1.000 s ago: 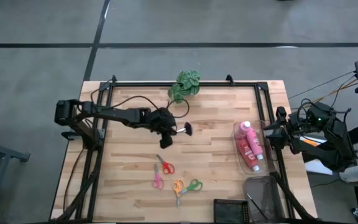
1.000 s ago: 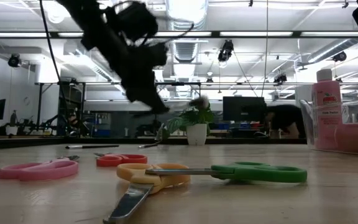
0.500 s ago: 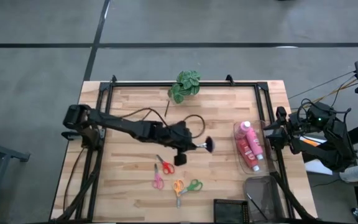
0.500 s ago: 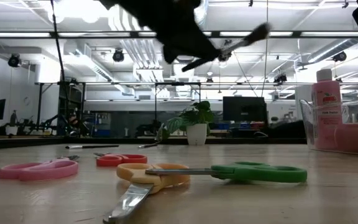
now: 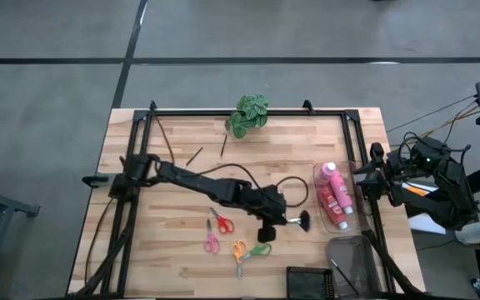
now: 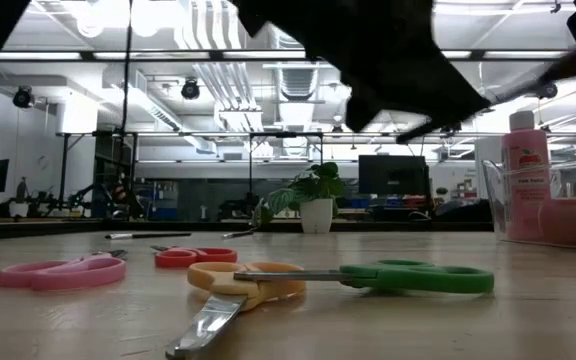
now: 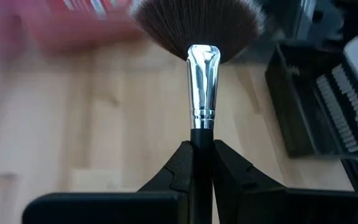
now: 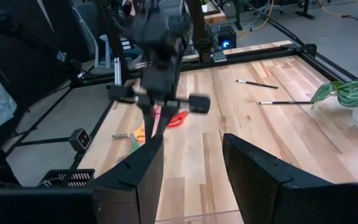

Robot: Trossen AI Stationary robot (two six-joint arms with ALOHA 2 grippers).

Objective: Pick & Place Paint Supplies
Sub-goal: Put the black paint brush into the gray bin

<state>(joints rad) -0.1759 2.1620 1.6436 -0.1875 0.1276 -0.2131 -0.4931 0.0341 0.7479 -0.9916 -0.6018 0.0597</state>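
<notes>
**Fan brush held aloft, just short of the clear bin**

The left gripper (image 5: 285, 222) is clamped on the dark handle of the fan brush (image 5: 299, 221), its fingers (image 7: 182, 168) pinching just behind the silver ferrule. Brush and gripper hang above the table beside the clear bin (image 5: 317, 200), the bristles pointing toward it. Inside the bin are the red bottle (image 5: 327, 200) and two pink bottles (image 5: 338, 185). Two more thin brushes (image 5: 194, 156) lie on the wood well away from the bin, near the plant (image 5: 247, 114). The scissors (image 5: 255, 250) sit on the table just beside the bin-facing gripper, below the held brush. The right gripper (image 8: 191, 168) waits at the table edge on the bin's far side, its fingers apart and holding nothing.

The brush looks light and thin, with a stiff, smooth handle that could twist in a pinch; its bristles are soft and easily splayed. Gripping the handle near the ferrule, as here, seems the sound choice, keeping the fan tip clear of the bin wall.
</notes>
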